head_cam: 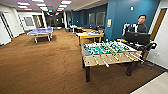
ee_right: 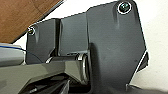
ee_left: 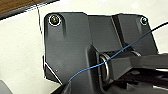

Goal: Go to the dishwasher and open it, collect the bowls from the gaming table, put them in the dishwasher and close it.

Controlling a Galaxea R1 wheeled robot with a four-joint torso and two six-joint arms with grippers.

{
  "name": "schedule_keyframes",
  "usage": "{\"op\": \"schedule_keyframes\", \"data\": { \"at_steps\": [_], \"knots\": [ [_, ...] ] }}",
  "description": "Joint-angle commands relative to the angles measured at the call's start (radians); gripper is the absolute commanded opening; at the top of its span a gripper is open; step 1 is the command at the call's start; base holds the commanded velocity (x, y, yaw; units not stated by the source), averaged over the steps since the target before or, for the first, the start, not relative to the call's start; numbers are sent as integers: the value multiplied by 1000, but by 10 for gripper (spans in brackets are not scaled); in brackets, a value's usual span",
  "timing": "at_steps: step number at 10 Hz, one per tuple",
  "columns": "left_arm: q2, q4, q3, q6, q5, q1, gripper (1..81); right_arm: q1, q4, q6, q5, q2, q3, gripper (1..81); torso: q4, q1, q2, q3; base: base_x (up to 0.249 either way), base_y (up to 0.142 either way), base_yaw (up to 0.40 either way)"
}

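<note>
Brown carpet (head_cam: 42, 65) spreads across the room. A foosball table (head_cam: 110, 53) with a green field stands near right; a blue ping-pong table (head_cam: 41, 32) sits far left. The yellow gaming table (head_cam: 90, 35) is behind the foosball table, by the teal wall (head_cam: 125, 15). A person (head_cam: 140, 25) stands far right. Whether either tool is clenched or released, I cannot tell

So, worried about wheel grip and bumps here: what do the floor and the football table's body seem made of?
The floor looks like brown short-pile carpet: matte, speckled, no shine. The football table seems light wood or wood-look laminate on its side, with dark legs, a green field and pale rods, probably metal.
</note>
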Motion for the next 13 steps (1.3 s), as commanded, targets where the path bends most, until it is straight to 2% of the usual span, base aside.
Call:
{"op": "schedule_keyframes", "data": {
  "at_steps": [1,7,13],
  "knots": [
    [-4,-2,-1,0,49,-39,811,47,-13,-5,-50,2,5,811,0,0,0,0,0,0,330],
    [-7,-2,-1,-5,49,-39,811,47,-19,-13,-50,4,5,811,0,0,0,0,0,0,248],
    [-4,-7,-1,-8,48,-37,811,44,-19,-13,-50,4,7,811,0,0,0,0,0,0,15]
  ]
}}
